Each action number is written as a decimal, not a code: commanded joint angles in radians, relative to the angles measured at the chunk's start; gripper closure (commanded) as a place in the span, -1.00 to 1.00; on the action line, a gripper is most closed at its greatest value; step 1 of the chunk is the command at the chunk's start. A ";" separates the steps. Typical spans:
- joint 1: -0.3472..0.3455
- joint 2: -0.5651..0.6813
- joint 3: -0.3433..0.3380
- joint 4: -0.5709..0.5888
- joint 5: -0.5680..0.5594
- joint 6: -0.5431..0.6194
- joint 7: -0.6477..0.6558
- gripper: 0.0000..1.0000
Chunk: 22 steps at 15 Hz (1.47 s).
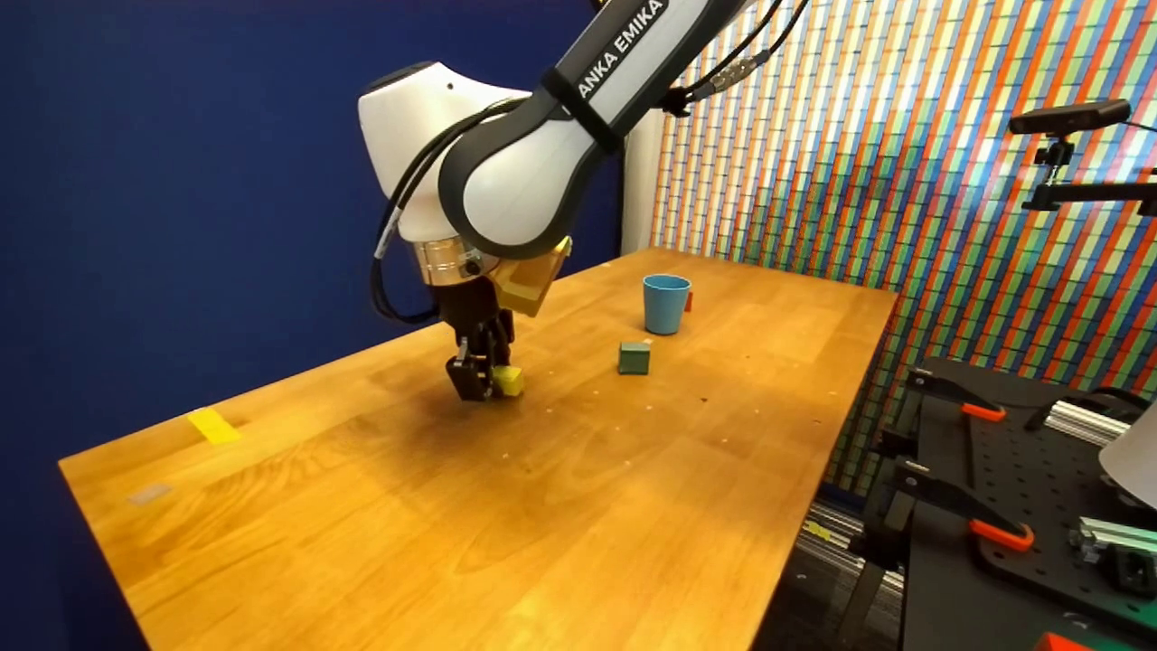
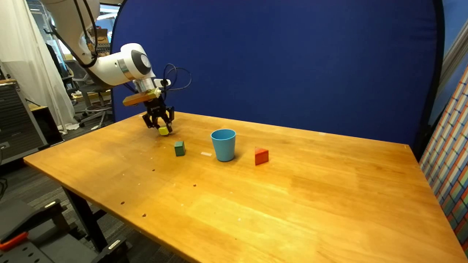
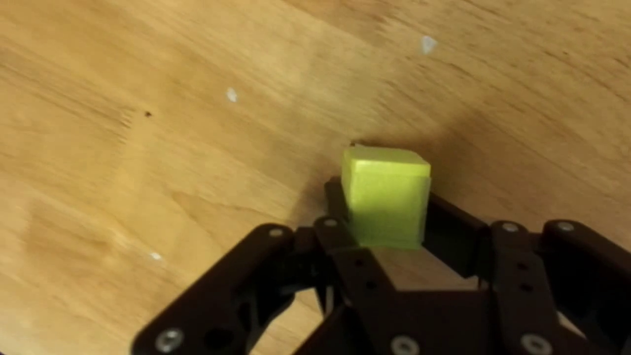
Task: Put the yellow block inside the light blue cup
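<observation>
The yellow block (image 1: 509, 381) is a small bright cube at table level, also seen in an exterior view (image 2: 163, 130) and in the wrist view (image 3: 389, 204). My gripper (image 1: 484, 378) points down, its black fingers on both sides of the block. In the wrist view the gripper (image 3: 382, 217) appears shut on the block, with the right pad against its side; the left contact is partly hidden. I cannot tell whether the block touches the table. The light blue cup (image 2: 223, 147) stands upright, apart from the gripper, and also shows in an exterior view (image 1: 666, 306). Its inside bottom is hidden.
A dark green cube (image 2: 179, 149) stands on the wooden table (image 2: 292, 204) between the gripper and the cup. A red triangular block (image 2: 261, 156) is beside the cup on the far side from the gripper. A blue screen (image 1: 181, 181) borders the table's edge near the arm.
</observation>
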 commanded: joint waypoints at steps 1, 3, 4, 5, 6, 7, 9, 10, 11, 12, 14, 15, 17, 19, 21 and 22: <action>-0.034 -0.162 -0.040 -0.126 0.007 -0.051 0.073 0.67; -0.042 -0.235 -0.074 -0.172 -0.008 -0.072 0.145 0.67; -0.053 -0.278 -0.084 -0.197 -0.008 -0.088 0.171 0.67; -0.062 -0.320 -0.098 -0.222 -0.014 -0.101 0.203 0.66; -0.076 -0.362 -0.108 -0.251 -0.016 -0.115 0.227 0.67; -0.094 -0.402 -0.117 -0.280 -0.018 -0.132 0.242 0.67; -0.133 -0.460 -0.128 -0.321 -0.023 -0.152 0.266 0.67; -0.153 -0.480 -0.131 -0.335 -0.024 -0.158 0.274 0.67; -0.177 -0.491 -0.133 -0.345 -0.021 -0.158 0.276 0.67; -0.200 -0.499 -0.135 -0.353 -0.021 -0.158 0.277 0.67; -0.240 -0.498 -0.138 -0.365 -0.022 -0.147 0.274 0.67; -0.258 -0.491 -0.139 -0.368 -0.021 -0.144 0.273 0.67; -0.289 -0.475 -0.138 -0.374 -0.011 -0.134 0.267 0.67; -0.308 -0.459 -0.138 -0.381 -0.009 -0.126 0.266 0.67; -0.325 -0.435 -0.140 -0.376 -0.006 -0.115 0.259 0.67; -0.329 -0.423 -0.140 -0.373 -0.004 -0.111 0.258 0.67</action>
